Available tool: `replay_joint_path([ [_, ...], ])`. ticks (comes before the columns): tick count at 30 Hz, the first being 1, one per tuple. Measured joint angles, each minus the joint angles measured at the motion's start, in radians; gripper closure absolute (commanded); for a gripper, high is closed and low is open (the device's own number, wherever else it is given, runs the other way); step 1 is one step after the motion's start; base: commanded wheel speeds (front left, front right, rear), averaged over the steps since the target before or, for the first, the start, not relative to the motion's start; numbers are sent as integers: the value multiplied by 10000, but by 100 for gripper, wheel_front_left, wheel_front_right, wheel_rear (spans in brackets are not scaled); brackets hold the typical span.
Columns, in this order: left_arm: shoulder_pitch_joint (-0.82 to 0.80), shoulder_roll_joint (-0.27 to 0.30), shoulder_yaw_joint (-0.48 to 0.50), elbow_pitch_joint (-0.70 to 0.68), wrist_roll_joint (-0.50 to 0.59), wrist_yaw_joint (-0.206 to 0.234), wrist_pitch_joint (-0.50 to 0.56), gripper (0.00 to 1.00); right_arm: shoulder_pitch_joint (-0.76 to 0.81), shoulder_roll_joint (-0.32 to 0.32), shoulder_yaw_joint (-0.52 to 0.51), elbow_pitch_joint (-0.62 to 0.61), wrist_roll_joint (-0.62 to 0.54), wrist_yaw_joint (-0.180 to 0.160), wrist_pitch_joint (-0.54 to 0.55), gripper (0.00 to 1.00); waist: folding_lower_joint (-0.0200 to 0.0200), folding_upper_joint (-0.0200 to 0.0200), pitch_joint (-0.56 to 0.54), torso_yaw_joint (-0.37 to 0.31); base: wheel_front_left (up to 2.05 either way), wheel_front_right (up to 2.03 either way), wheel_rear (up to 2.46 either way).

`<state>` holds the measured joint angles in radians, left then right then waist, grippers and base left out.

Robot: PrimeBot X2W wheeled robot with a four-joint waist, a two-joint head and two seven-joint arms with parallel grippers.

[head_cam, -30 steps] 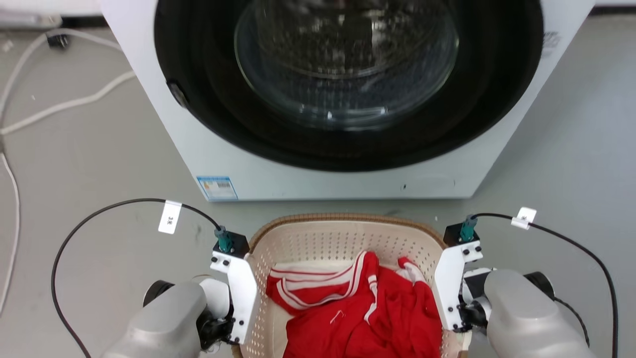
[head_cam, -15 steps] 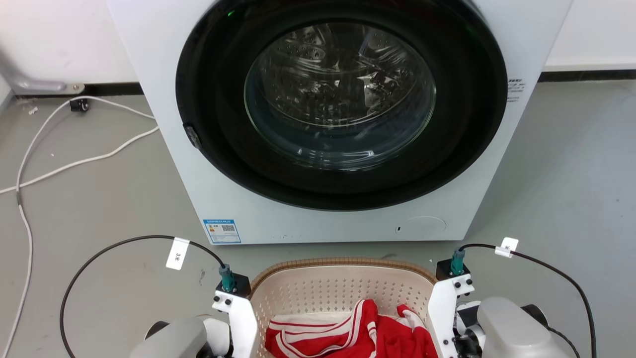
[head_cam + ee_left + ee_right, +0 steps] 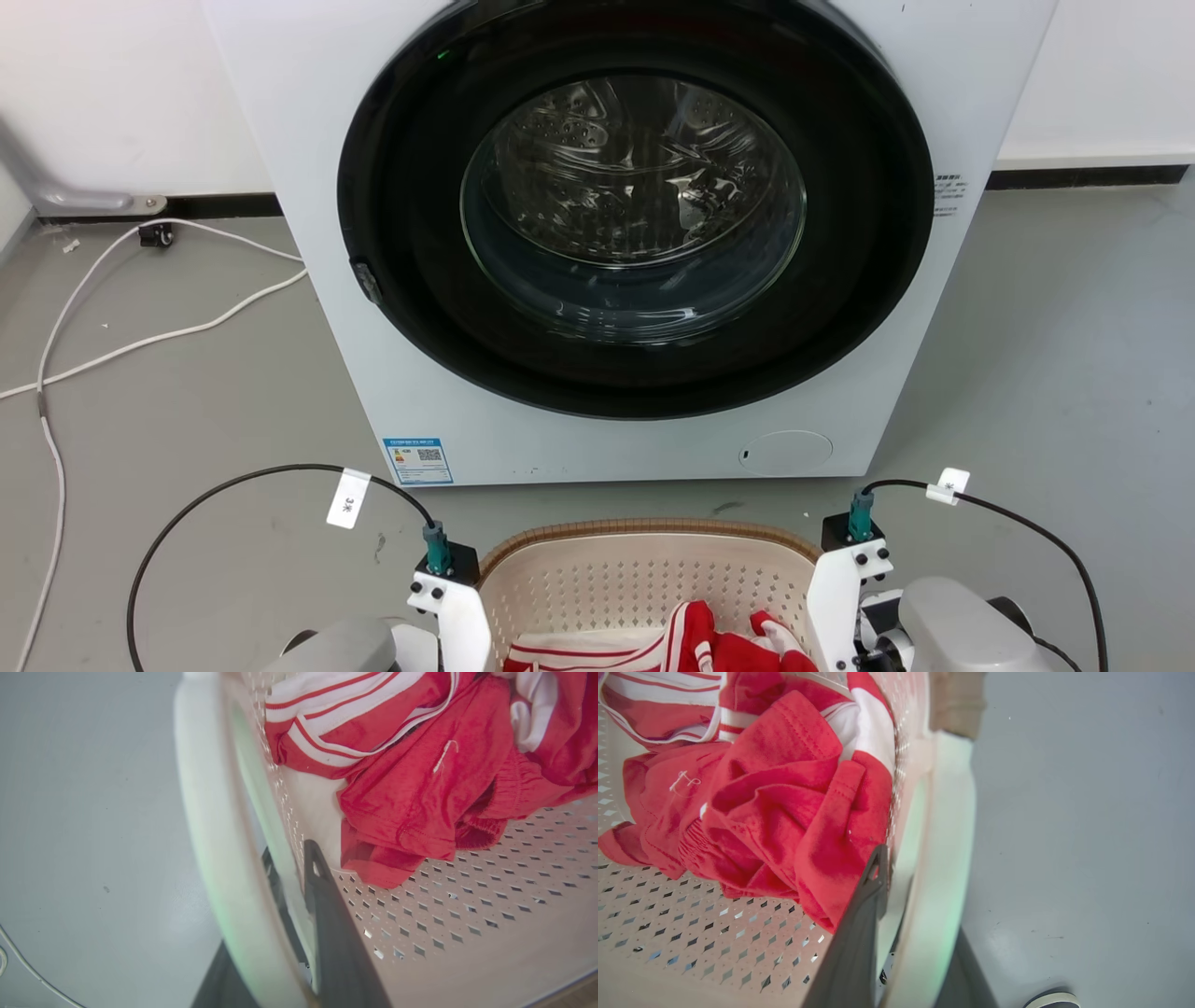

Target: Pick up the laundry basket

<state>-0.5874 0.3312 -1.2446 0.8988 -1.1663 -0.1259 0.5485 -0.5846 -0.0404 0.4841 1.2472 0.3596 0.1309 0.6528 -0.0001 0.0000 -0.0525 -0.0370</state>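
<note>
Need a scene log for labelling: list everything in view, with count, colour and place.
washing machine: one, white with a black round door, centre, on the floor
label: one, blue and white, washing machine's lower left front
laundry basket: one, cream perforated with a brown rim, in front of the washing machine
clothes: a heap, red with white stripes, inside the laundry basket
cables: several, white, on the floor at the left
floor: grey
forearms: two, pale grey, either side of the laundry basket
left end effector: dark fingers astride the laundry basket's left wall
right end effector: dark fingers astride its right wall
</note>
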Motion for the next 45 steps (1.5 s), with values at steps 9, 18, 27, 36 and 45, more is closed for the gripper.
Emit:
replay_joint_path([
  [9, -125, 35, -125, -36, -267, 12, 435, 100, -55, -8, 201, -56, 265, -2, 270, 100, 1, 0, -68, -63, 0, 0, 0],
  [18, -291, 71, -178, -40, -343, 13, 562, 100, -259, -8, 280, -42, 368, 0, 313, 100, 1, 0, -29, -52, 0, 0, 0],
  [27, -431, 75, -221, -21, -385, 13, 648, 100, -355, -8, 311, 4, 460, 0, 311, 100, 1, 0, 0, 8, 0, 0, 0],
  [36, -497, 73, -240, 21, -472, 13, 709, 100, -489, -8, 353, 56, 554, 0, 299, 100, 1, 0, -4, -23, 0, 0, 0],
  [45, -576, 79, -276, 0, -466, 13, 823, 100, -491, -12, 472, 56, 715, -2, 345, 100, 1, 0, -28, -91, 0, 0, 0],
])
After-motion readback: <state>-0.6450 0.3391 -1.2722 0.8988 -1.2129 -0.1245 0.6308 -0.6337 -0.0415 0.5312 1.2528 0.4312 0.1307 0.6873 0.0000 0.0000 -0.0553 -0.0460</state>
